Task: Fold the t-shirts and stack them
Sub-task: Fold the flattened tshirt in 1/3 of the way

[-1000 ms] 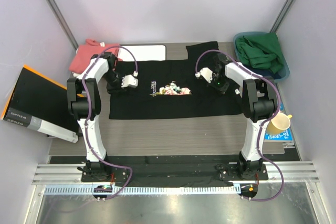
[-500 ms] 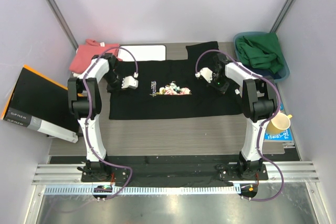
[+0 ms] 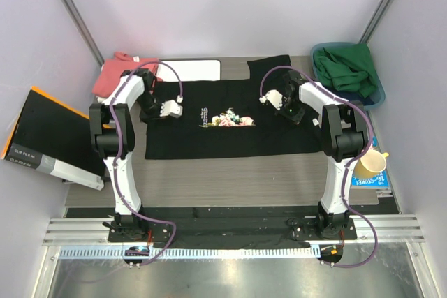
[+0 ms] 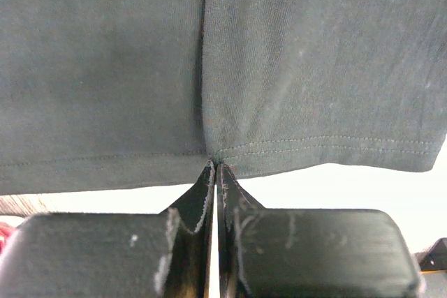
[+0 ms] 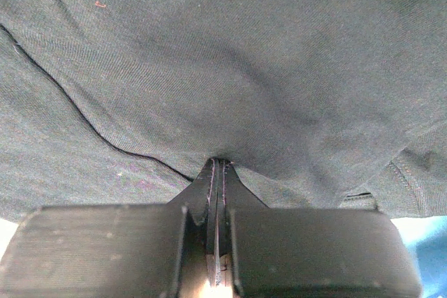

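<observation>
The black t-shirt (image 3: 230, 134) lies partly folded across the table, its flower print and white script (image 3: 227, 118) facing up. My left gripper (image 3: 149, 105) is shut on its hem at the shirt's upper left; the left wrist view shows the fingertips pinching the stitched hem (image 4: 279, 153) of the black cloth. My right gripper (image 3: 292, 111) is shut on a fold of the black shirt (image 5: 230, 82) at its upper right. The salmon-pink t-shirt (image 3: 114, 72) lies bunched at the back left.
A white board (image 3: 192, 69) lies at the back under the shirt's top edge. A flat black box with an orange edge (image 3: 45, 134) leans at the left. A blue bin with green cloth (image 3: 348, 71) stands back right. A yellow mug (image 3: 370, 165) stands at the right.
</observation>
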`<action>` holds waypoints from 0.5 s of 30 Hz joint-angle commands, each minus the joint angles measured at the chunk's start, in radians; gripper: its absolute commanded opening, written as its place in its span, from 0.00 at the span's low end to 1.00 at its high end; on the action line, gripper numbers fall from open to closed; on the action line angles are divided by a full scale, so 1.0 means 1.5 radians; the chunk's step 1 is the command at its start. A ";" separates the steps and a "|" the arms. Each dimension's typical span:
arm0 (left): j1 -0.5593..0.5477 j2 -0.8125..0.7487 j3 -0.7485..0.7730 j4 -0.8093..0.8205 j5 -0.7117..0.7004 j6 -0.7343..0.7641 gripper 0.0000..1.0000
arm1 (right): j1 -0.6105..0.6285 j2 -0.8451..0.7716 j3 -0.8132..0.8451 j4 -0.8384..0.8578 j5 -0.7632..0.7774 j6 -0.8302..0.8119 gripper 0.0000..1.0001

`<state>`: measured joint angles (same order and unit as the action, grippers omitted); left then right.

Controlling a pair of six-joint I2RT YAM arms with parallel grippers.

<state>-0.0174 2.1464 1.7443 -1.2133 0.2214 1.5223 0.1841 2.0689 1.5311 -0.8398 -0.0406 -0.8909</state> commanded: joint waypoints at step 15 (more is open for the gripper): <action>0.010 -0.008 -0.025 0.032 -0.083 -0.016 0.25 | 0.014 0.024 -0.009 0.019 -0.030 -0.001 0.01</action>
<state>-0.0170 2.1464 1.7119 -1.1961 0.1303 1.5215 0.1844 2.0693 1.5318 -0.8406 -0.0399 -0.8913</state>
